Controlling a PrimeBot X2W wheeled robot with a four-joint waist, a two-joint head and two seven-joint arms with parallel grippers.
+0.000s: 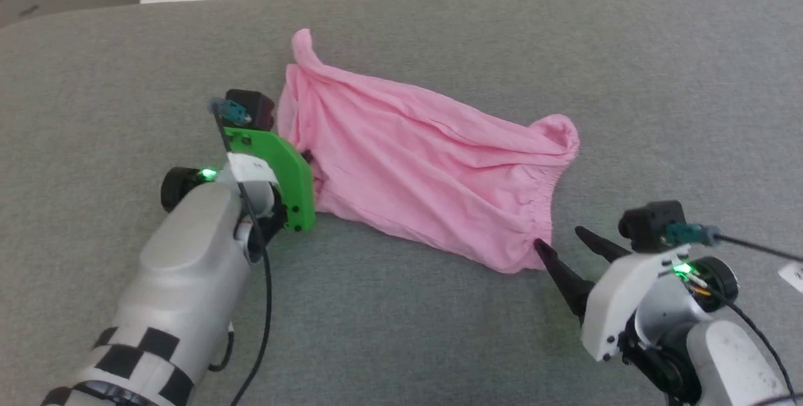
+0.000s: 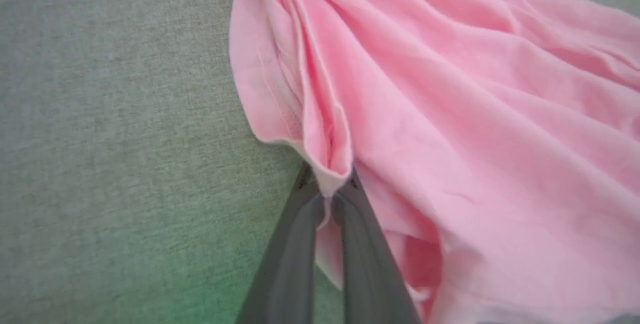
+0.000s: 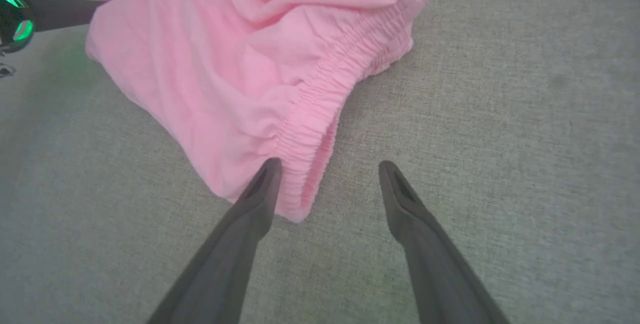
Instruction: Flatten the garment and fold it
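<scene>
You're looking at thin, soft cloth in the garment [image 1: 426, 167]: matt pink, wrinkled all over, with a fine stitched hem at one end and a tightly puckered, ribbed elastic waistband [image 3: 320, 113] at the other. The grey surface [image 1: 564, 36] under it is woven fabric too, matt and slightly coarse, its weave plain up close. The fingers of your left gripper [image 2: 329, 184] and right gripper [image 3: 328, 164] look like smooth dark plastic with a dull sheen. The green bracket [image 1: 285, 167] is smooth moulded plastic, and the pale forearm shell [image 1: 188, 236] is smooth with a soft gloss.
</scene>
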